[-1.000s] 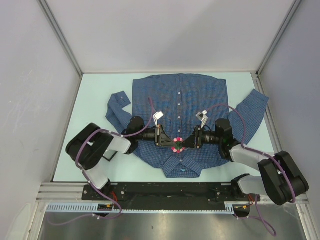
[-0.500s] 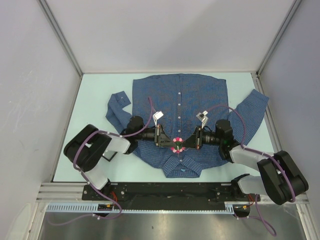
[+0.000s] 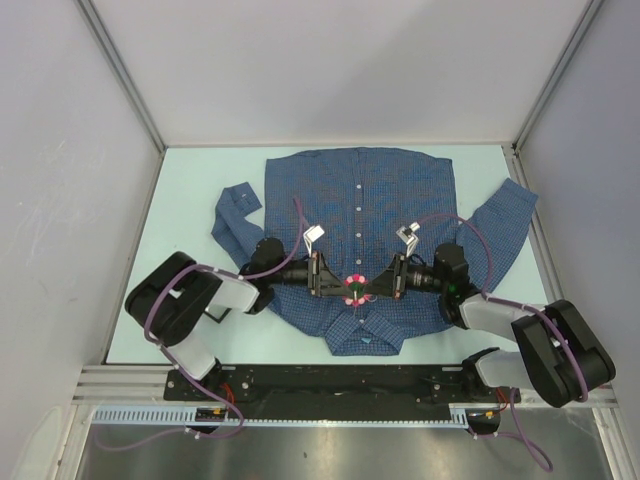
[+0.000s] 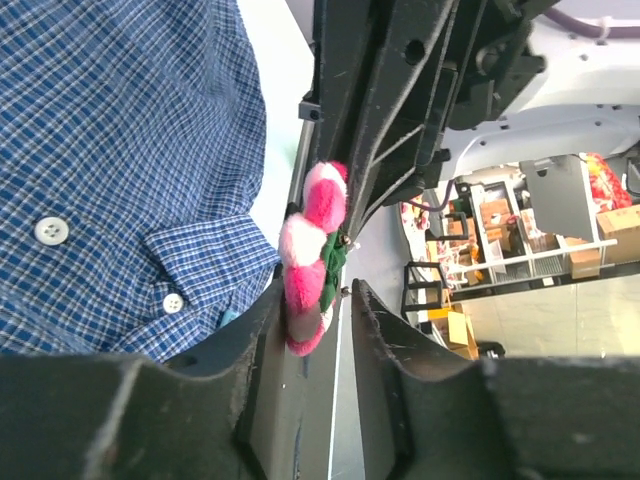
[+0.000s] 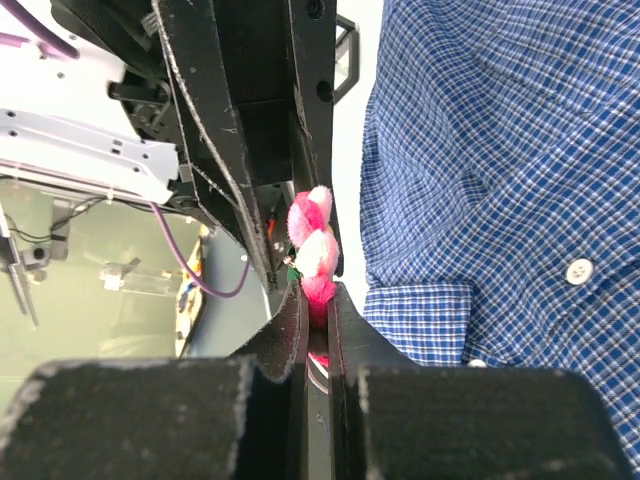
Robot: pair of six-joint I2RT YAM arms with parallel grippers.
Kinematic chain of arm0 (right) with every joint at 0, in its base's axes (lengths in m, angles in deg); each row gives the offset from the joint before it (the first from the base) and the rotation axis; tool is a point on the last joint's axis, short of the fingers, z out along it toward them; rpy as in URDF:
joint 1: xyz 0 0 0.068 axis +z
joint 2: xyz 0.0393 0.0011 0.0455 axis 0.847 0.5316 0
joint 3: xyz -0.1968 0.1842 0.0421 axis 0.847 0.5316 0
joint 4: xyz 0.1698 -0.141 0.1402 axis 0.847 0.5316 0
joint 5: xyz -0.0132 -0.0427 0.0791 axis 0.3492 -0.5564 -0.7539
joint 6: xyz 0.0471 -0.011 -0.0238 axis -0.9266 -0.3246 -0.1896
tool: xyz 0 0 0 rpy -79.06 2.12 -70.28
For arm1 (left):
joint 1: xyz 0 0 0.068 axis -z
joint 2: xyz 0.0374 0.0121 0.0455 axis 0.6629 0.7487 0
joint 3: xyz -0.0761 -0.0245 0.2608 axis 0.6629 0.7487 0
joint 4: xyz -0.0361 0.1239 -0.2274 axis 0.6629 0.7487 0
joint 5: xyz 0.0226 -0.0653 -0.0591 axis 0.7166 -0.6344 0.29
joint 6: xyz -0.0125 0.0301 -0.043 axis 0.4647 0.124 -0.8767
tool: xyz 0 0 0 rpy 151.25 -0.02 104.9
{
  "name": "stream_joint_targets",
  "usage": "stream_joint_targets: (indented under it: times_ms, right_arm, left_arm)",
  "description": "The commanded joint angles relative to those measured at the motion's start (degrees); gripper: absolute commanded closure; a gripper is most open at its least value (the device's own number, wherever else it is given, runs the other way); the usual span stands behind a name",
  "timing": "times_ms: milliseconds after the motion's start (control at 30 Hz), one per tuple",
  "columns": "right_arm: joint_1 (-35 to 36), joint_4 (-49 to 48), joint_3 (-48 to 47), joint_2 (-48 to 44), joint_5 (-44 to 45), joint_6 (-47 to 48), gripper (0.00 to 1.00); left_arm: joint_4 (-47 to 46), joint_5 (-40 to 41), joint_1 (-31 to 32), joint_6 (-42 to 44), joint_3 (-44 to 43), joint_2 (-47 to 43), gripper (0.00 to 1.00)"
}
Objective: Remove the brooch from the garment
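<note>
The garment [image 3: 400, 190] is a blue checked shirt lying flat on the table, collar toward the arms. The brooch [image 3: 354, 288], a pink-red flower pin, sits well above the collar between the two grippers. My right gripper [image 3: 372, 286] comes in from the right and is shut on the brooch [image 5: 312, 240], pinching its lower petals well above the shirt [image 5: 500, 150]. My left gripper [image 3: 336, 284] faces it from the left and stands open. In the left wrist view the brooch [image 4: 310, 245] rests against one finger [image 4: 262, 330], with a gap to the other, beside the shirt [image 4: 120, 150].
White shirt buttons [image 3: 359, 208] run up the middle of the garment. Its sleeves spread to the left [image 3: 232, 215] and right [image 3: 505, 225]. The pale table [image 3: 180, 200] is boxed in by grey walls. A black rail [image 3: 330, 380] runs along the near edge.
My right gripper has closed onto the brooch. My left gripper, which was shut, has opened. Both grippers and the brooch have shifted slightly.
</note>
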Motion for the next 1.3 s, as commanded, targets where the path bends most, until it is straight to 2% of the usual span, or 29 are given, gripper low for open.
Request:
stream_joint_targets:
  times_ms: [0,100,200,233,367,400,433,467,500,533,567,667,767,933,1100,1267]
  right_arm:
    - [-0.41,-7.48,0.66,0.93,-1.45,-2.89,1.00]
    - [-0.24,-7.75,0.84,1.01,-1.27,-3.07,1.00]
    - [-0.24,-8.02,0.84,1.02,-1.45,-3.42,1.00]
    - [-0.24,-8.02,0.84,0.93,-1.45,-3.33,1.00]
    - [0.03,-6.88,0.84,0.58,-1.36,-2.80,1.00]
    - [0.12,-6.35,0.84,0.23,-1.27,-2.71,1.00]
    - [0.20,-5.48,0.84,-0.04,-0.58,-2.63,1.00]
    - [0.03,-3.47,1.01,-0.30,-0.05,-2.80,0.94]
    - [-0.06,-3.53,1.28,-0.83,0.13,-3.41,0.72]
    - [-0.06,-3.79,2.32,-2.14,0.66,-4.11,0.65]
    - [0.03,-2.67,2.77,-3.19,1.44,-4.55,0.49]
    - [-0.06,2.42,4.17,-7.94,4.17,-3.42,0.33]
    - [0.29,6.74,5.32,-12.16,5.49,-0.96,0.25]
    - [4.58,5.98,6.55,-12.61,6.37,-0.51,0.24]
    - [10.74,2.27,6.47,-10.85,11.71,-2.45,0.42]
    - [14.09,0.68,6.46,-10.32,16.04,-3.59,0.50]
  left_arm:
    - [-12.95,-0.18,0.31,-4.70,1.00,1.32,0.64]
    - [-17.80,-0.45,0.31,-7.77,1.18,2.82,0.64]
    - [-20.27,-0.10,0.40,-9.63,1.27,4.14,0.69]
    - [-20.19,0.08,0.40,-9.54,1.27,4.23,0.76]
    - [-19.31,1.31,0.31,-8.84,1.71,3.70,0.88]
    - [-18.96,2.09,0.31,-8.49,1.80,3.53,0.95]
    - [-18.52,2.80,0.40,-8.14,1.97,3.18,0.98]
    - [-16.60,3.33,0.31,-7.79,2.06,2.39,1.00]
    - [-15.63,4.38,0.31,-7.00,2.06,1.95,1.00]
    - [-14.66,4.73,0.31,-6.73,2.15,1.68,1.00]
    - [-13.34,5.17,0.31,-6.64,2.15,1.07,1.00]
    - [-11.84,6.49,0.22,-6.29,2.59,0.97,1.00]
    - [-13.50,7.11,0.05,-7.95,3.11,1.67,1.00]
    - [-16.67,7.81,-0.04,-10.07,3.20,2.47,1.00]
    - [-16.49,8.43,-0.04,-10.42,3.11,1.94,1.00]
    - [-16.76,8.34,0.05,-10.68,3.46,1.68,1.00]
